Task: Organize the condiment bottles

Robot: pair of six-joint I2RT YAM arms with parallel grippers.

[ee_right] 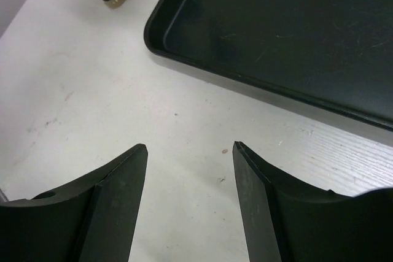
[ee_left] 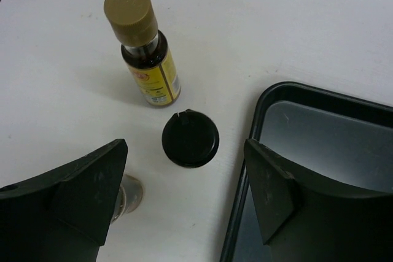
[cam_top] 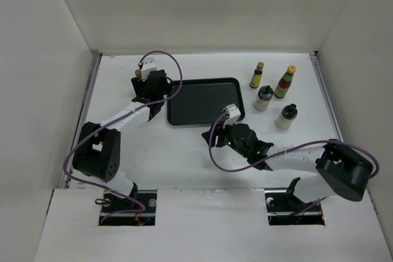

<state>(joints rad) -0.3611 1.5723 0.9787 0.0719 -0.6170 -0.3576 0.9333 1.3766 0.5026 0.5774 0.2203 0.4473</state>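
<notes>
Condiment bottles: none is in the black tray (cam_top: 206,99), whose floor shows bare in every view. Four stand upright in a loose cluster on the table (cam_top: 184,157) to the right of the tray, all apart from one another: a slim dark-brown bottle (cam_top: 256,75), a red bottle (cam_top: 285,82) with a yellow cap, and two squat whitish bottles, the inner one (cam_top: 264,98) near the tray and the outer one (cam_top: 286,116) further right. Left of the tray, the left wrist view shows a second brown bottle (ee_left: 144,53) with yellow label and tan cap, upright. Close beside it is a black-capped bottle (ee_left: 190,138) seen from above. A third round object (ee_left: 130,193) is largely hidden behind a finger and cannot be identified. Left gripper (ee_left: 185,145): jaws spread wide, empty, poised about the black-capped bottle without gripping it. Right gripper (ee_right: 190,145): jaws apart, empty, over bare table just short of the tray's near edge. Assessment: no grouping or placement is evident. The work appears to be at its start, with every bottle yet to be handled and the first pick likely on the left.
</notes>
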